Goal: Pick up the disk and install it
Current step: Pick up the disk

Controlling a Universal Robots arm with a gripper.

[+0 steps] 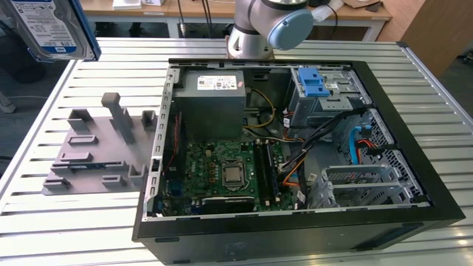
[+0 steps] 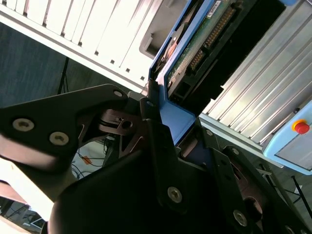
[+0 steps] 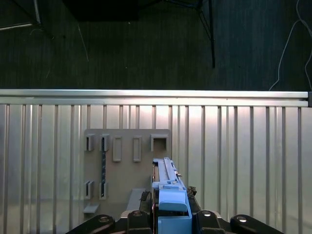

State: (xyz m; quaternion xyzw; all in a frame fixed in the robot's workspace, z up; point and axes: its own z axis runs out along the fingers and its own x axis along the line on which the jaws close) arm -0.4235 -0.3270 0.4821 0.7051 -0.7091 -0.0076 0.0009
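Lifted clear: the robot's hand (image 2: 178,122), its jaws clamped on the blue carrier at one end of the disk (image 2: 195,48), holds the drive edge-on above the slatted tabletop (image 3: 243,161). In the first wrist view the drive's thin edge runs away from the hand over a grey fixture plate (image 3: 126,165) studded with empty slots. The disk touches neither the plate nor the slats.

In the exterior view the disk (image 1: 55,27) hangs high at about 10 o'clock, label side to the camera. The fixture plate (image 1: 96,149) lies at 9 o'clock, well apart from it. The open computer case (image 1: 296,224) takes up the middle of the tabletop, with its grey power supply (image 1: 214,100) at 12 o'clock inside and a drive bay with a blue latch (image 1: 318,83) at 1 o'clock. The arm's base (image 1: 258,27) stands beyond the case at 12 o'clock.

By this showing the pickup is done and the install is not. The drive is well away from the bay. Seating it calls for a carry across the case and a careful squaring of the carrier frame with the bay opening, clear of the loose cables (image 1: 347,133) beside it.
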